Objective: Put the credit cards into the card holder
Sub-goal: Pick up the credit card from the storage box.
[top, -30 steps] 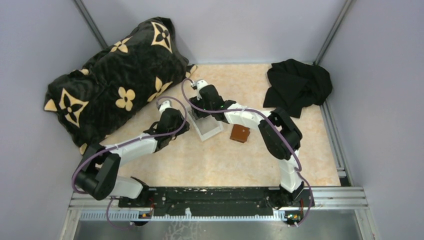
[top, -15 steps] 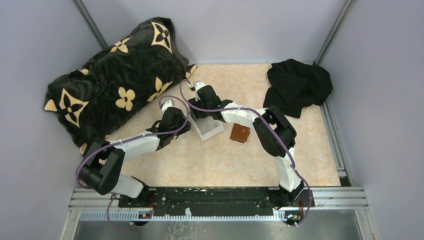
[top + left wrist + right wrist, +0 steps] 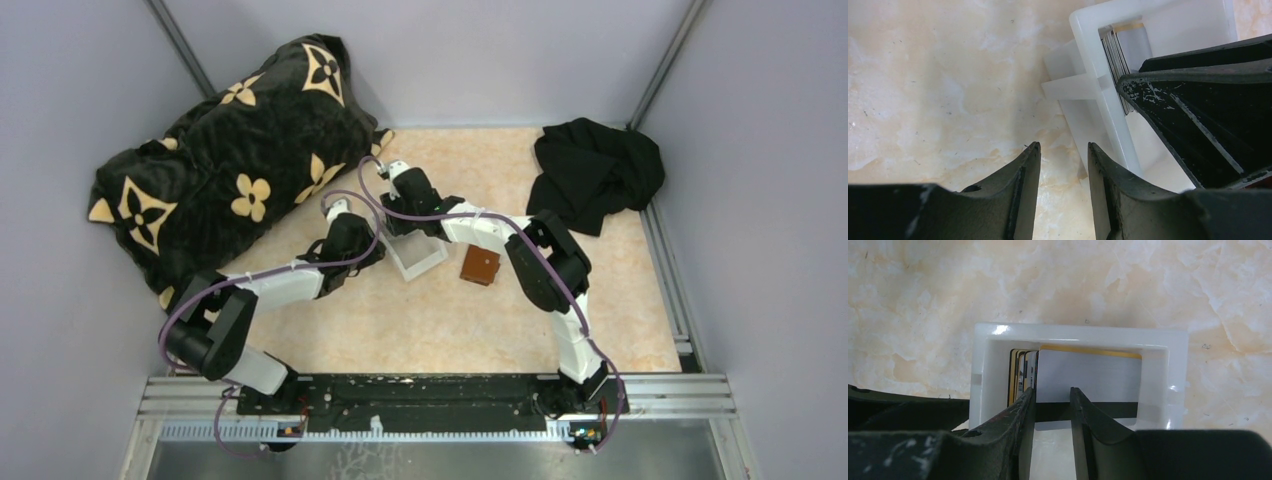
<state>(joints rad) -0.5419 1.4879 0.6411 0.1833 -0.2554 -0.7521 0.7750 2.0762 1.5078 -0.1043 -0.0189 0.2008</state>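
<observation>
We see the right claw [image 3: 1051, 390] in the white tray [image 3: 1078, 331], parted at the credit cards [image 3: 1088, 372], gripping nothing. Our left claw [image 3: 1063, 146] hangs open alongside.

Mid-table white rectangular plastic tray [image 3: 1078, 331] is tight: right gripper [image 3: 1051, 392] has its fingers inside it, thin cards [image 3: 1020, 372] stand stacked against one inner wall, and a pale card [image 3: 1088, 375] leans across the rest. Outside, left gripper [image 3: 1063, 147] sits just beside its wall. Small reddish-brown leather wallet [image 3: 480, 266] lies just beside the tray, narrow gap. Big black floral pillow [image 3: 230, 170] blocks back left, black cloth heap [image 3: 595, 175] back right. Near half of the beige marbled tabletop [image 3: 430, 330] is open between the arms.
</observation>
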